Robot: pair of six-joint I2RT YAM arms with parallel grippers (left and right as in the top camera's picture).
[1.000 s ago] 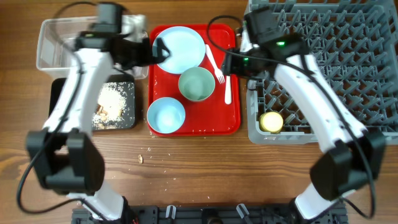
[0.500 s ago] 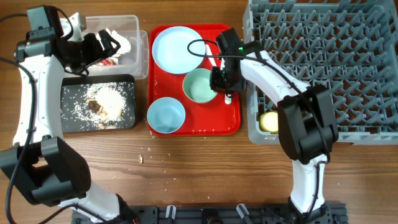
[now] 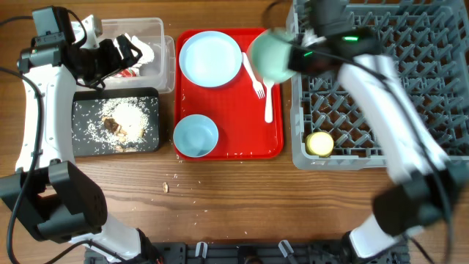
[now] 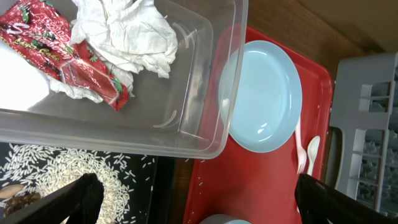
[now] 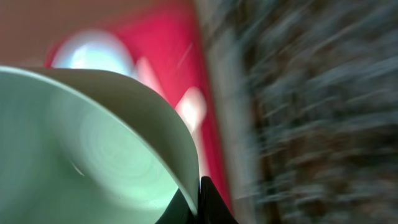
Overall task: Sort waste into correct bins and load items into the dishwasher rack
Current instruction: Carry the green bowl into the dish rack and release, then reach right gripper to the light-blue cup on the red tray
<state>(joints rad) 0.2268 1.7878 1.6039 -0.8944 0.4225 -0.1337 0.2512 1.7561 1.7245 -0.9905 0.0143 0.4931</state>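
Aloft, glossy green bowl [image 3: 270, 56] hangs beside pegged rack [image 3: 410, 88].

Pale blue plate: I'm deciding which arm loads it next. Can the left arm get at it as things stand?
Probably yes. The left fingers hover open over the clear tub, and the plate lies uncovered on the red tray right beside it. The pale green bowl is held clear of it.

Downward views, seemingly sharing red tray [image 3: 242, 132]
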